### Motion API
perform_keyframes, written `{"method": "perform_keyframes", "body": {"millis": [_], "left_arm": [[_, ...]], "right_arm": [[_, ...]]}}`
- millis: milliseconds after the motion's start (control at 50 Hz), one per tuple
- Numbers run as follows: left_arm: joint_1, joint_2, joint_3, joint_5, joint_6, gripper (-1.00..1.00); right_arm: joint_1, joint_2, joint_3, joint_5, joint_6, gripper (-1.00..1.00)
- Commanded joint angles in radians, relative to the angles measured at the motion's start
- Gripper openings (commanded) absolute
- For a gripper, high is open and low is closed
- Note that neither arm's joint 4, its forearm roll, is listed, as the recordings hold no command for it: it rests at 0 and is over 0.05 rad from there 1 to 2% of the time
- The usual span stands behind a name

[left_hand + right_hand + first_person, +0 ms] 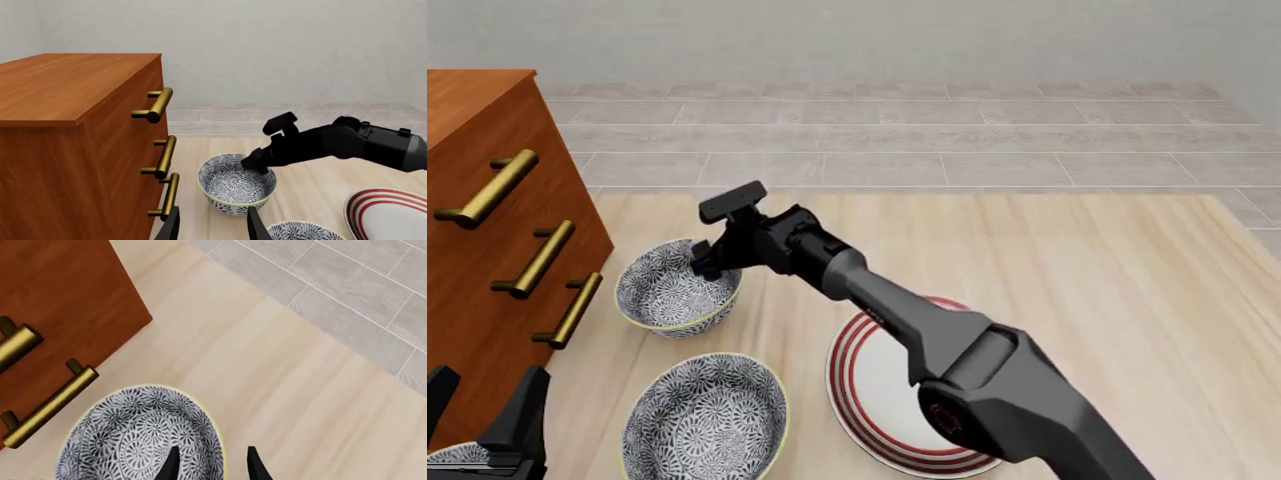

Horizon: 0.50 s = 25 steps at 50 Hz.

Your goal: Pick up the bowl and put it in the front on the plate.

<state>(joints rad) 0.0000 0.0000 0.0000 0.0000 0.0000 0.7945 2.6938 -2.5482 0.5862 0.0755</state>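
Note:
A blue-grey patterned bowl stands on the table by the dresser's drawers, also seen as the bowl and the bowl. My right gripper reaches over its right rim and is open, one finger inside the bowl and one outside, as the right gripper shows. The red-ringed plate lies nearer me, partly under the right arm. My left gripper hangs open and empty at the table's near left corner.
A wooden dresser with brass handles fills the left side. A second patterned bowl sits left of the plate, and a third bowl peeks in at the bottom left corner. Grey floor tiles lie beyond the table.

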Motion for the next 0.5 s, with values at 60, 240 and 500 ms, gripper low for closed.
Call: {"method": "perform_keyframes", "body": {"millis": [60, 240, 500], "left_arm": [[0.0, 0.0, 0.0, 0.0, 0.0, 1.0], [0.0, 0.0, 0.0, 0.0, 0.0, 1.0], [0.0, 0.0, 0.0, 0.0, 0.0, 1.0]], "right_arm": [[0.002, 0.043, -0.063, 0.034, -0.004, 1.0], [-0.004, 0.103, -0.152, 0.081, -0.01, 1.0], [-0.006, 0.171, -0.267, 0.142, -0.018, 1.0]]}}
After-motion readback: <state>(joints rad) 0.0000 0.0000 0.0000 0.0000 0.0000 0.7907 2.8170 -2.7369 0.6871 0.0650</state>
